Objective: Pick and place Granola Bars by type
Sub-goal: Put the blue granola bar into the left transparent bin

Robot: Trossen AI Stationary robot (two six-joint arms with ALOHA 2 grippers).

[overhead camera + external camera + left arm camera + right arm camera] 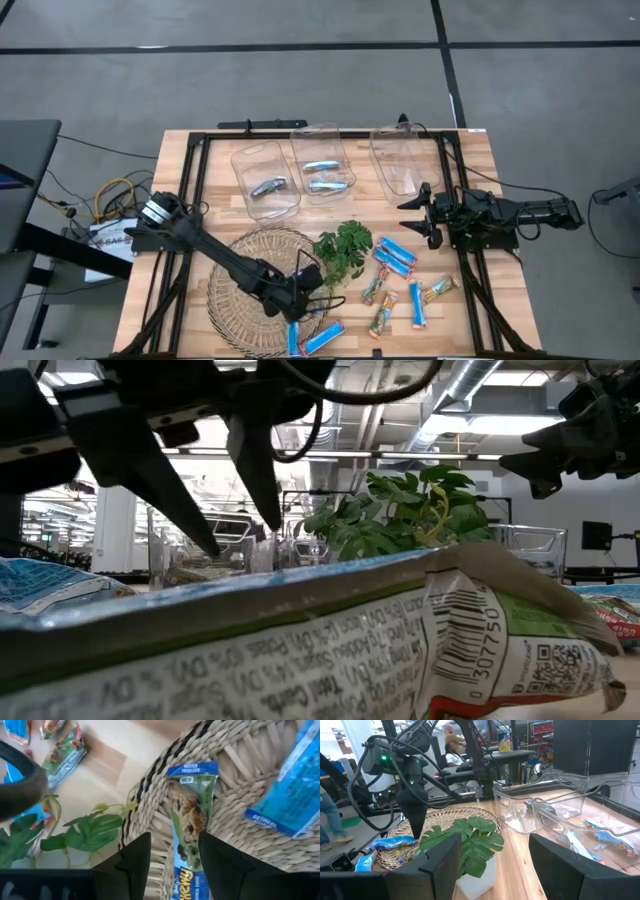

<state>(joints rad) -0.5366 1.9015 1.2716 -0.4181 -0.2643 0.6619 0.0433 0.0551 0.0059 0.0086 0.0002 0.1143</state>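
My left gripper (303, 298) hangs open over the right edge of the round wicker mat (245, 265). In the left wrist view its two fingers (132, 862) stand on either side of a green-and-blue granola bar (189, 820) that lies flat on the mat. I see no touch. A bright blue bar (290, 790) lies beside it on the mat. Two blue bars (322, 337) show by the table's near edge. Several more bars (395, 255) lie loose to the right of the leafy sprig (342, 250). My right gripper (425, 215) waits open at the right.
Three clear bins stand at the far side: the left one (265, 182) holds one bar, the middle one (322, 170) holds two, and the right one (405, 160) shows none. A wrapped bar (350, 640) lies right before the low camera. People show in the room behind the table (452, 742).
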